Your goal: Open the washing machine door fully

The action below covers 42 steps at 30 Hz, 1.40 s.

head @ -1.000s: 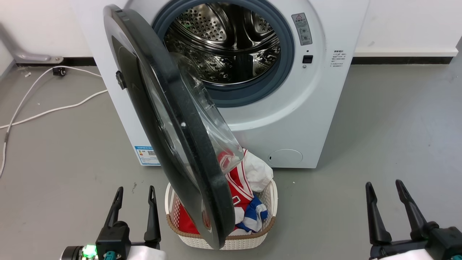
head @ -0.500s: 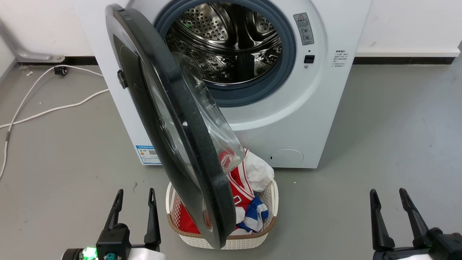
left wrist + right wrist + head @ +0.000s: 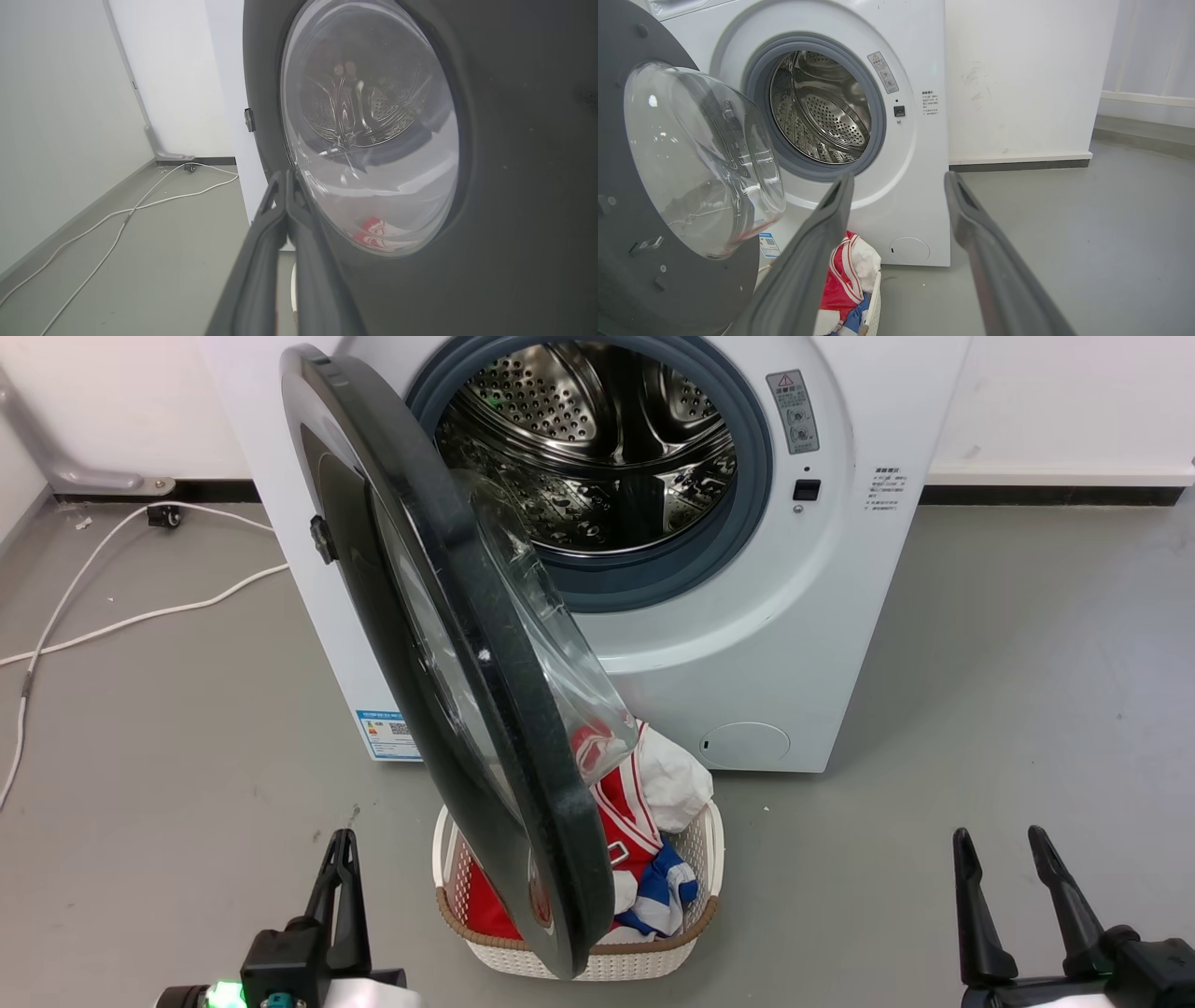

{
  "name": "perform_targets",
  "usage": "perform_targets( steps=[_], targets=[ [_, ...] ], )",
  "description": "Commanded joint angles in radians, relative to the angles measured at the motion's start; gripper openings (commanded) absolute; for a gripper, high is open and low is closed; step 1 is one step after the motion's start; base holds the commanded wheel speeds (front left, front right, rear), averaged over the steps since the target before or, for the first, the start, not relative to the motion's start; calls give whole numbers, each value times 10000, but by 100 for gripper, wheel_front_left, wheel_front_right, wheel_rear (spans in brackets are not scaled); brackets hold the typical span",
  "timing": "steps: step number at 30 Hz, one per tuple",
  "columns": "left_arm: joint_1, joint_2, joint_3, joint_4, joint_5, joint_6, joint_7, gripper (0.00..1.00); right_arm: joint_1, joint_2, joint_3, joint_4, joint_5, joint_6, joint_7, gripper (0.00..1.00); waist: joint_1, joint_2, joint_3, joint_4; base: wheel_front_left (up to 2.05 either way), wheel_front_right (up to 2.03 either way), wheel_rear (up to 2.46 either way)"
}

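Left gripper (image 3: 342,847), lower left of the head view: both dark fingers pressed together, tips touching, pointing up. Right gripper (image 3: 999,845), lower right: fingers spread apart in a V, likewise pointing up.

A smooth grey floor (image 3: 1027,663) spreads across the room under soft, even light. Plain white walls (image 3: 1055,401) stand at the far side, edged by a dark baseboard (image 3: 1046,494). At far left, a white cable (image 3: 187,608) snakes over the floor near a grey pipe (image 3: 103,483) by the corner.
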Motion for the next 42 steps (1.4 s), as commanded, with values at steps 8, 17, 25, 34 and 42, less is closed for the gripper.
perform_targets(
  steps=[8,17,25,34,42],
  targets=[
    [-684,185,421,-761,113,127,-27,0,-81,40,10,16,33,-2,-17,100,0,0,16,50,0,0,0],
    [-1642,432,22,-2737,628,176,-27,0,-167,39,123,35,-12,-2,-17,100,0,0,52,23,0,0,0],
    [-2455,313,-1319,-4089,873,-19,-26,0,-217,39,184,66,10,-2,-17,100,0,0,122,30,0,0,0],
    [-3401,111,-3746,-4360,879,-494,-24,0,-274,40,334,145,-39,-2,-17,100,0,0,210,-44,0,0,0],
    [-3653,29,-5127,-3952,720,-632,-24,0,-286,40,405,192,-58,-2,-17,100,0,0,293,-97,0,0,0]
  ],
)
